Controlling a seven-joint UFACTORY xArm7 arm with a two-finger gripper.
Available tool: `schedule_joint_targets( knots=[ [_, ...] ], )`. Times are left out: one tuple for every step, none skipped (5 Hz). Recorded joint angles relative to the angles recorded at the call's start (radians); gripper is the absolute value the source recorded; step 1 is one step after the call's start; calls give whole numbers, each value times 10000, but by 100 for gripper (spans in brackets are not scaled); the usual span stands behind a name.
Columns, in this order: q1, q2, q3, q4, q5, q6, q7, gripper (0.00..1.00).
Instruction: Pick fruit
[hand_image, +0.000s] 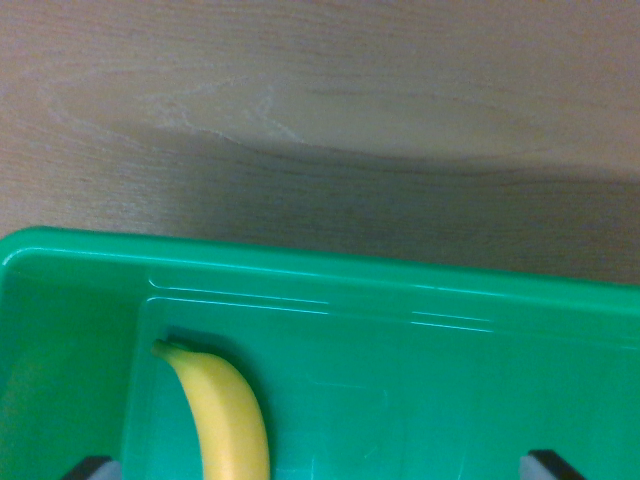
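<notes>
A yellow banana (228, 420) lies in a green plastic tray (300, 270), with its stem end pointing to the upper left and its lower part cut off by the frame's bottom edge. Only the tips of my gripper (320, 468) show, as dark fingertips (92, 467) at the bottom left and bottom right corners of the wrist view. The fingers stand far apart and open, with nothing held. The banana sits between them, closer to the wrist view's left finger.
The tray's far rim (420, 278) runs across the middle of the view. Beyond it is a light wooden tabletop (320, 110), partly in shadow. The tray floor to the right of the banana is bare green plastic.
</notes>
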Motion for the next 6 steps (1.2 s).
schedule_joint_targets(
  knots=[
    [0, 0, 0, 0, 0, 0, 0, 0],
    [63, 150, 52, -429, 16, -472, 70, 0],
    [63, 150, 52, -429, 16, -472, 70, 0],
    [126, 301, 105, -859, 32, -946, 140, 0],
    [126, 301, 105, -859, 32, -946, 140, 0],
    [189, 451, 157, -1290, 48, -1420, 211, 0]
  ],
)
